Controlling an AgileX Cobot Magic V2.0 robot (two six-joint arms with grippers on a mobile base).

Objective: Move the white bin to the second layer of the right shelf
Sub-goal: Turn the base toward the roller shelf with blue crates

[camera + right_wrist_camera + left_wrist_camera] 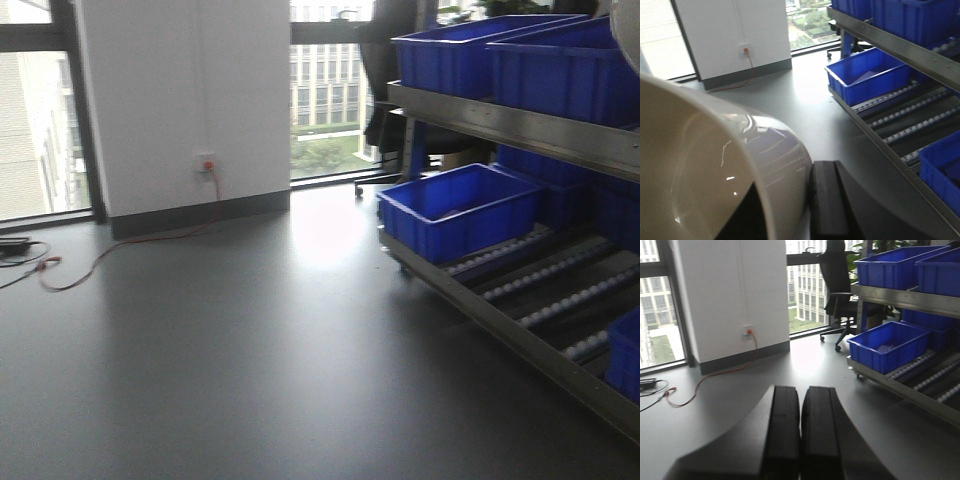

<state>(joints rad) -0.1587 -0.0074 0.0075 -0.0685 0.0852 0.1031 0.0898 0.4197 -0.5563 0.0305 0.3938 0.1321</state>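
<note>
carrying: i have the white bin (700, 165) in the right gripper (785, 187), jaws pinched on its wall, one finger outside and, as far as i can tell, one inside.
left gripper (801, 390): fingers pressed together, holding nothing.
bin position: raised above the grey floor (250, 330), not yet over the rack.
target: the right shelf second layer (912, 130), roller tracks with free room beside a blue crate (870, 80).
progress: pickup looks done; approach, set-down and release remain.

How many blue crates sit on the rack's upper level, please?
2: the left crate at the end of the rack, the right crate beside it, cut off by the frame edge. More may be hidden beyond it.
</note>
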